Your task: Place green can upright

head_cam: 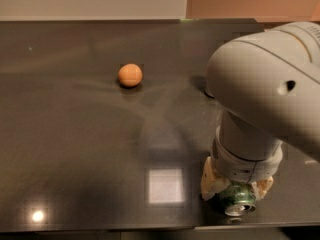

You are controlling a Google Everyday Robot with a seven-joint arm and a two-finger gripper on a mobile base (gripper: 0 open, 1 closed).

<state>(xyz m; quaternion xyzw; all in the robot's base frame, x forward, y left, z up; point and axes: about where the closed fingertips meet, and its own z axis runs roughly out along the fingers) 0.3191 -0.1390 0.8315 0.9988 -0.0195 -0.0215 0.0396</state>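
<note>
The can (240, 198), apparently on its side by the table's (75, 149) near right edge, was between the gripper's fingers, which were still closing on it; the grasp was judged under way, with lifting and turning upright called for next.

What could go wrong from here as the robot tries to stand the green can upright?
The green can is between the gripper's closing fingers with its silver end facing the camera, close to the front edge of the table. If it is released tilted, it might roll off. The arm also hides much of the can, so its lean is hard to judge.
</note>
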